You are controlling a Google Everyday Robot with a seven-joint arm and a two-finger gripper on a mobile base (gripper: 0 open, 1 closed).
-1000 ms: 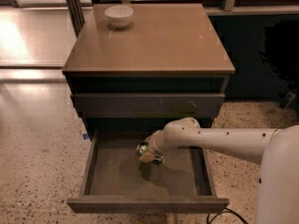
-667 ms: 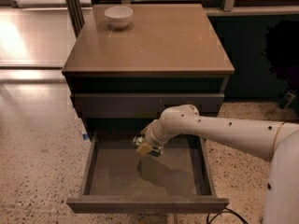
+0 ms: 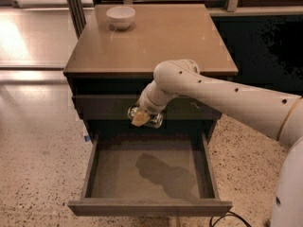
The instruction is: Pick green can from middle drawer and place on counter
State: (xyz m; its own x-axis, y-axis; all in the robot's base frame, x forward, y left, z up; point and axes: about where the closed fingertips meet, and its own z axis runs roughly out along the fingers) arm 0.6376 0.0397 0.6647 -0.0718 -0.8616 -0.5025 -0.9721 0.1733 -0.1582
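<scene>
Camera view shows the white two-finger gripper (image 3: 143, 117) hanging just below the front edge of the glossy tan-brown counter (image 3: 156, 41), level with the closed dark drawer front under that edge. It is clamped on the small dark-green can with silver ends (image 3: 156, 121), which lies crosswise between the fingers. Only the shiny ends catch the light, so the exact bite on the can is hard to judge. The wide dark-brown middle drawer (image 3: 113, 178) stands pulled out further below the counter, its grey-brown floor bare except for the arm's shadow. A small white ceramic bowl (image 3: 120, 17) sits at the far left corner of the counter.

The main risk is the counter's overhanging edge. If the long white arm (image 3: 227, 98) rises straight up from here, the can or wrist could catch the underside of the slab and knock the can loose, back into the drawer or onto the floor. A loose grip on the smooth metal would make that more likely.

Compared with a moment earlier, the can has been lifted out of the drawer well and carried up and slightly back toward the counter's edge.
</scene>
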